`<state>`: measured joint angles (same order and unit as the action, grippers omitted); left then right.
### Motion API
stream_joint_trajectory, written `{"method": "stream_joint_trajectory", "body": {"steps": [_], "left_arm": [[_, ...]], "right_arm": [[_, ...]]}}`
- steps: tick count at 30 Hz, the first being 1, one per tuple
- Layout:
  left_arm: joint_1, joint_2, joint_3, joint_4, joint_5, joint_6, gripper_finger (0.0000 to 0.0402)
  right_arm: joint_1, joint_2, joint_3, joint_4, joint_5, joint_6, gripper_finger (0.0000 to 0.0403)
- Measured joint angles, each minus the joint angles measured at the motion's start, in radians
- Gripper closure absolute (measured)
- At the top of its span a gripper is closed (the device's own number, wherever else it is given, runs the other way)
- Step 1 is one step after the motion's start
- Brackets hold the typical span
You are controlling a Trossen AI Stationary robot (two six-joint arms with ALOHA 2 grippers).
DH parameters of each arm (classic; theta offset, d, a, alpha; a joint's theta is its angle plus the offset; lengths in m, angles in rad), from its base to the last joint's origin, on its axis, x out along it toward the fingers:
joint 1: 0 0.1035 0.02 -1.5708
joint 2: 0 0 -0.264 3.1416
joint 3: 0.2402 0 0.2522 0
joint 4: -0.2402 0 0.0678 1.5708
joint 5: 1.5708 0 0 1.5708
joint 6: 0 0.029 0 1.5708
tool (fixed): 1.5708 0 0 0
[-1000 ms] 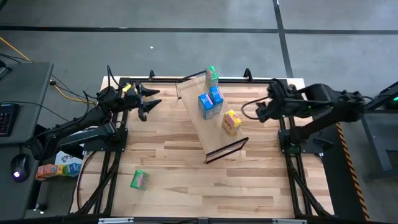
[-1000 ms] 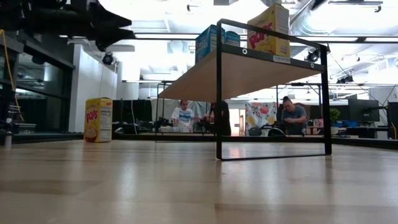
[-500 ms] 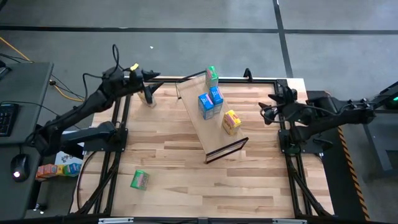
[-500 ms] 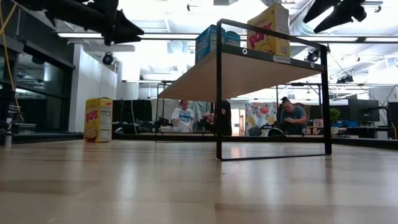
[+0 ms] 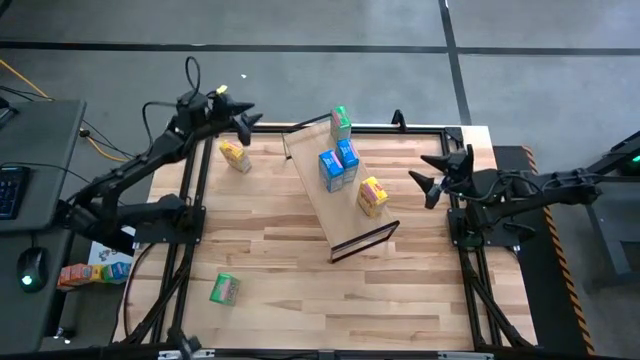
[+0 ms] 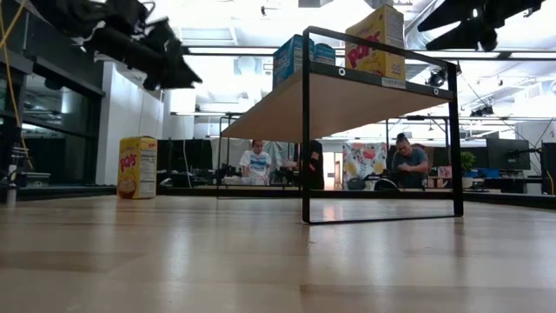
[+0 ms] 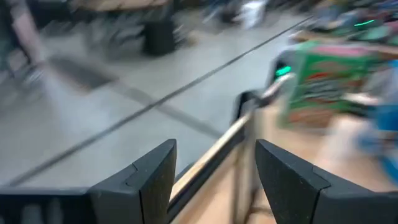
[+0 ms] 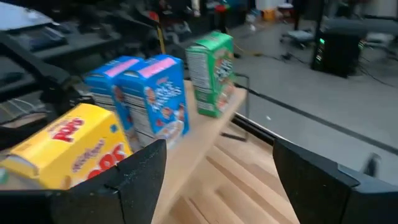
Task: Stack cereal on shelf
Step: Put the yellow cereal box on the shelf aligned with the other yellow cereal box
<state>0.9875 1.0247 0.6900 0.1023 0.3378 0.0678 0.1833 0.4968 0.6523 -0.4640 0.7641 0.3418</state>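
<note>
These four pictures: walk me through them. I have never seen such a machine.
Two dark robot arms work at a wooden table. One picture looks straight down, one looks level across the tabletop, and two look out from the arms' wrists. The left pincer is open, holds nothing, and is above the table's far left corner. The right pincer is also open and holds nothing, at the right edge. A tilted shelf carries a green box, two blue boxes and a yellow box. On the table stand another yellow box and another green box.
</note>
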Motion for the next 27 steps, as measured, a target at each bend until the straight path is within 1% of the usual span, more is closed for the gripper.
{"method": "stream_joint_trajectory", "body": {"steps": [2,4,9,11,13,16,19,22,27], "left_arm": [[0.027,0.039,0.061,-0.123,-0.056,-0.004,0.0193],[0.044,0.084,0.145,-0.287,-0.094,-0.012,0.0193],[0.039,0.184,0.346,-0.639,-0.176,0.031,0.0193],[0.031,0.214,0.404,-0.778,-0.198,0.095,0.0193],[0.023,0.236,0.443,-0.886,-0.219,0.204,0.0193],[0.001,0.248,0.455,-0.954,-0.27,0.437,0.0193],[-0.026,0.246,0.455,-1.005,-0.333,0.678,0.0193],[-0.054,0.246,0.455,-1.045,-0.384,0.777,0.0193],[-0.106,0.243,0.455,-1.153,-0.399,0.839,0.0193]], "right_arm": [[0.0,0.0,-0.029,0.06,-0.016,-0.026,0.0116],[0.0,0.001,-0.058,0.106,-0.028,-0.049,0.0116],[0.0,0.008,-0.123,0.202,-0.032,-0.063,0.0116],[0.0,0.015,-0.149,0.231,-0.034,-0.054,0.0116],[0.0,0.02,-0.171,0.248,-0.035,-0.052,0.0116],[0.0,0.021,-0.206,0.27,-0.042,-0.052,0.0116],[0.0,0.021,-0.211,0.269,-0.043,-0.032,0.0116],[0.0,0.021,-0.211,0.276,-0.05,-0.012,0.0116],[0.001,0.021,-0.211,0.267,-0.089,-0.002,0.0116]]}}
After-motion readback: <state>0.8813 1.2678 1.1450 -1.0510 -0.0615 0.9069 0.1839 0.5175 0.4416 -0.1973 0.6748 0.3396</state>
